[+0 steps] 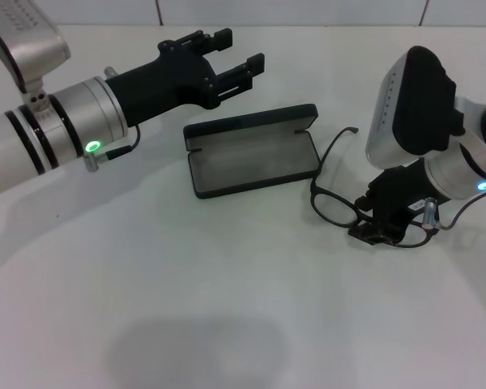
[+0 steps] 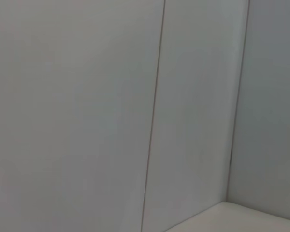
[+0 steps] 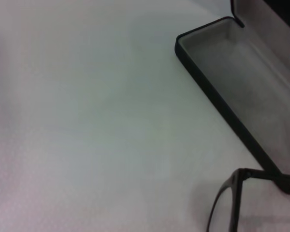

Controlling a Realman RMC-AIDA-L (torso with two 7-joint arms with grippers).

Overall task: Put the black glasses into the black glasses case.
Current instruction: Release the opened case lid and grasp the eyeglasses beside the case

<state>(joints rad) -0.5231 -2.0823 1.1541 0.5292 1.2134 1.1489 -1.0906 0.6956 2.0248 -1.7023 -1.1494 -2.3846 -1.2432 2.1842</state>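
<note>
One arm is plainly nearer: the right gripper [image 1: 378, 229] sits low over the black glasses [image 1: 340, 203], its finger state unreadable; they lie unfolded just right of the open black glasses case [image 1: 255, 162]; the left gripper [image 1: 236, 61] hovers released behind it.

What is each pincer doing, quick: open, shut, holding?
Left pincer: open, empty, above the table.
Right pincer: down at the black glasses; cannot tell.

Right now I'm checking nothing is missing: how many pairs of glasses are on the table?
1. The black glasses lie on the table, on the robot's right of the open black glasses case, under the right claw.
</note>
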